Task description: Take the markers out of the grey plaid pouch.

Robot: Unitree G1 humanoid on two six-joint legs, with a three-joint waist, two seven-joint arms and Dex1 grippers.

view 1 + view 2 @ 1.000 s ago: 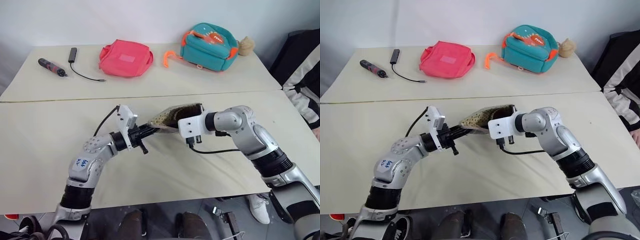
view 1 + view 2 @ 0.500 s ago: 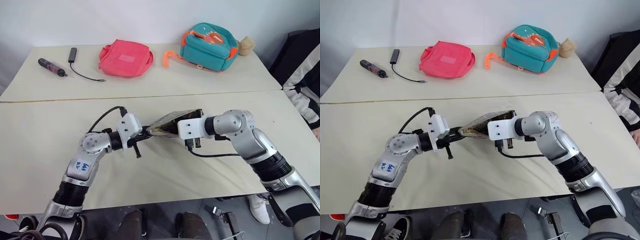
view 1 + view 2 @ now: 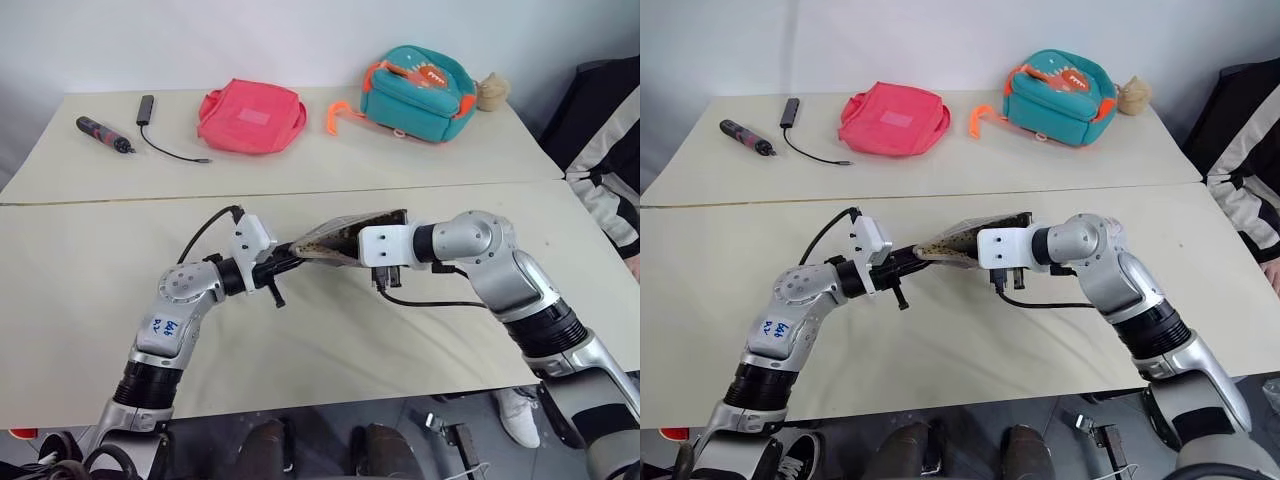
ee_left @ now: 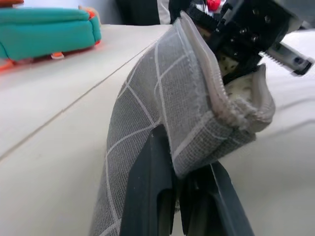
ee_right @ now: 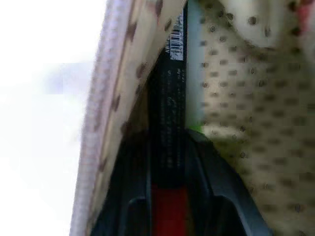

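The grey plaid pouch (image 3: 345, 236) is held in the air above the middle of the near table (image 3: 80, 300), between the two arms. The left gripper (image 4: 179, 196) is closed tight on one end of the pouch, pinching the grey fabric. The right gripper (image 5: 167, 147) reaches into the open mouth of the pouch, and its fingers (image 5: 135, 187) are closed around a black marker (image 5: 168, 103) with a red end, inside the dotted lining. On the far table (image 3: 300, 165), a pink bag (image 3: 252, 116) lies near the back edge, a teal backpack (image 3: 420, 92) lies toward the back right corner, and a black-and-red tool (image 3: 104, 134) lies near the left edge.
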